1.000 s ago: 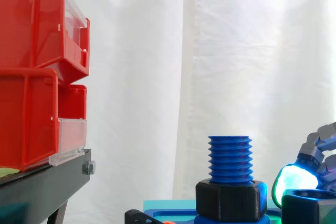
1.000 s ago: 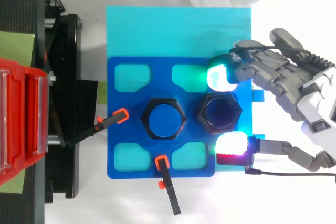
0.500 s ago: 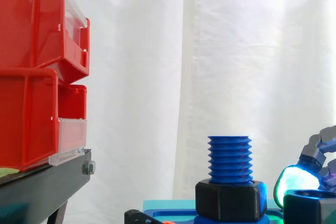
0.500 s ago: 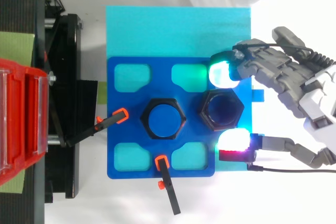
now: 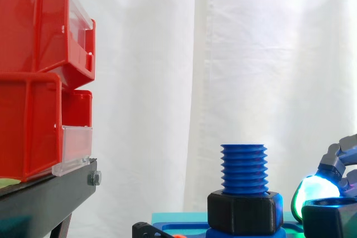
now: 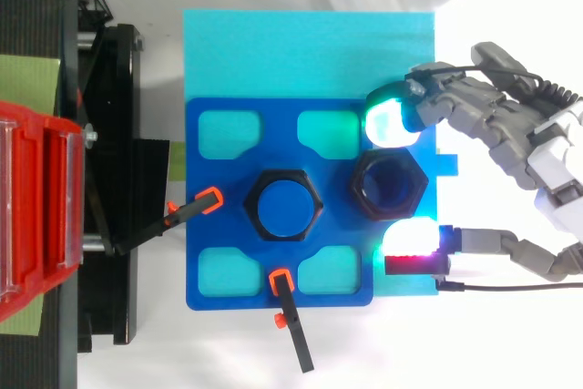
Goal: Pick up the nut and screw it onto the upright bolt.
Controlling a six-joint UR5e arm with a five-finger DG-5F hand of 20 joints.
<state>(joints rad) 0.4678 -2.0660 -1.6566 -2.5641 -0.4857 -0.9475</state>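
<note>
Nut (image 6: pixel 390 186) has slid a touch toward the right of both views since a second ago, away from the bolt (image 5: pixel 244 168). The hand (image 6: pixel 547 157) went with it, so I'd say it's gripped, not just flanked. It sits low over the blue plate (image 6: pixel 219 225) with its hole facing up. In the side view its top is about level with the collar nut (image 5: pixel 244 213) already on the bolt's base, well below the thread's top.

One green pad (image 6: pixel 392 123) and the pink thumb pad (image 6: pixel 412 237) press on opposite sides of the nut, which looks like a pinch.

What matters next is that the bolt stands upright just beside the nut, on the side away from the hand. My guess is the nut has to go up first, then across — dragging it sideways would just bump the collar nut.
</note>
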